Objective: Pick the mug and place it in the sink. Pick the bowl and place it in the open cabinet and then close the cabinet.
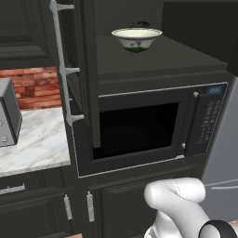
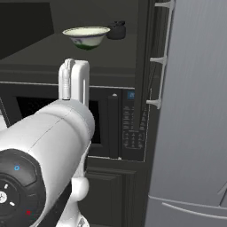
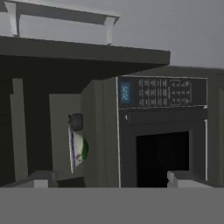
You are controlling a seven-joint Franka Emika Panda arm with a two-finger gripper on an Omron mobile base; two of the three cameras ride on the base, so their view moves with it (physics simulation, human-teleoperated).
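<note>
Bowl [image 3: 78, 150] rests inside the open cabinet [image 1: 153, 58] — door [image 1: 81, 69] apparently left of the spread, empty claw [image 3: 111, 178].

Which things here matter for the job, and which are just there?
Job: bowl standing on the shelf of the open cabinet; cabinet door, swung open; gripper, open, holding nothing.

Just there: microwave under the shelf; toaster on the marble counter; fridge.
</note>
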